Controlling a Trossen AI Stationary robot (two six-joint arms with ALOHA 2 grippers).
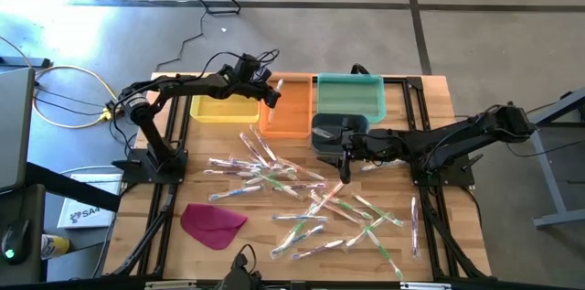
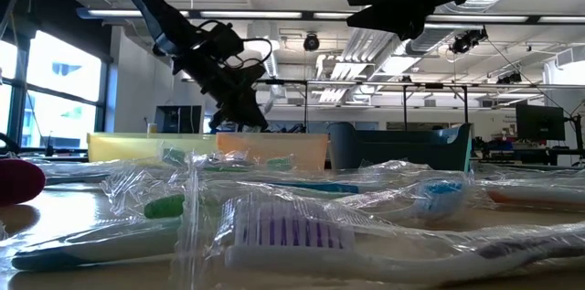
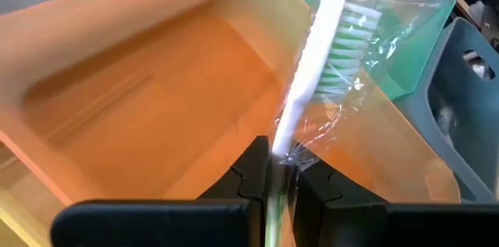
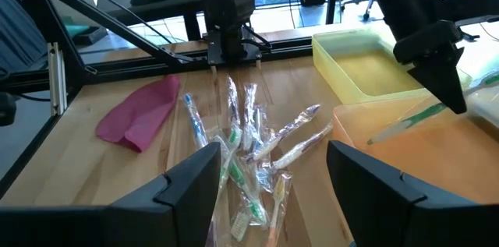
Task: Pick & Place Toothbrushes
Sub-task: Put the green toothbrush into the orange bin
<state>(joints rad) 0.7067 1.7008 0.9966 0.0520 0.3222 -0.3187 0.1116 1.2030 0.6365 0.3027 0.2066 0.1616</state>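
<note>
Left gripper pinching wrapped toothbrush over orange bin, right gripper spread

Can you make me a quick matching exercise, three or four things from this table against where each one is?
Things:
1. left hand
2. right hand
3. magenta cloth
4. yellow bin

Places:
A. next to the orange bin
B. open above the toothbrush pile
C. flat on the wood by the left arm's base
D. over the orange bin, gripping a wrapped toothbrush

Pairs: 1-D, 2-B, 3-C, 4-A
</note>
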